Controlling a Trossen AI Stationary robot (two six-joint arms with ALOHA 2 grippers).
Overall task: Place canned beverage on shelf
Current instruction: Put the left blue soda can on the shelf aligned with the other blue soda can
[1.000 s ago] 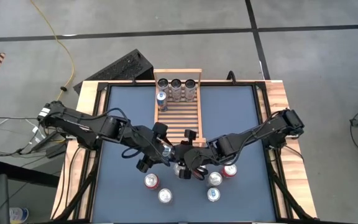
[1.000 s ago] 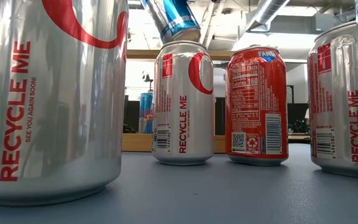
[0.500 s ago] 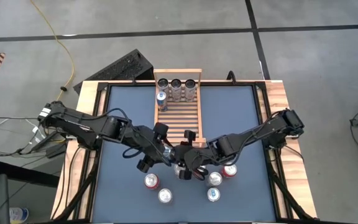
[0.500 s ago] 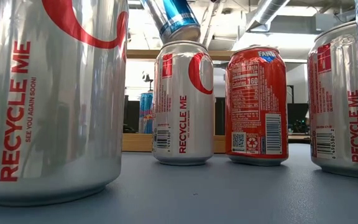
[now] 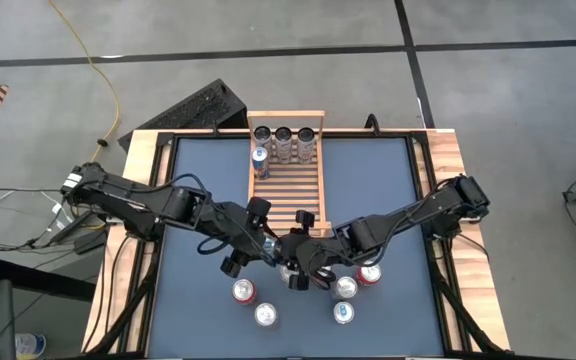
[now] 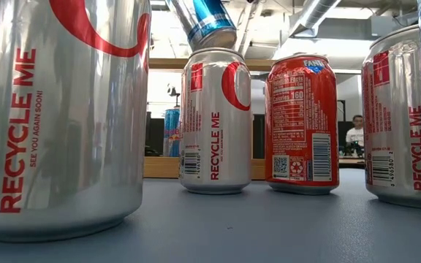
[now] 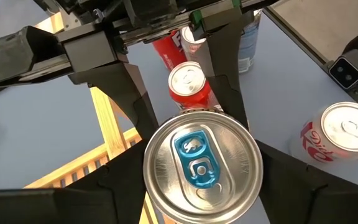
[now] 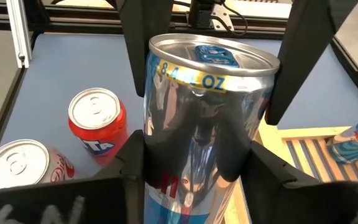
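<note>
Both tools meet over the middle of the bench (image 5: 188, 190), just in front of the shelf (image 5: 286, 185). A slim blue-tabbed can (image 8: 207, 118) sits between them, off the bench and tilted in the low view. The right tool (image 8: 197, 158) pinches its body. The left tool (image 7: 201, 186) flanks its top end; whether its fingers press it I cannot tell. Three tall containers and a can stand at the shelf's far end.

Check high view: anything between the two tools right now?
Yes: the blue-tab can, held between left tool and right tool; both wrist views show it.
</note>
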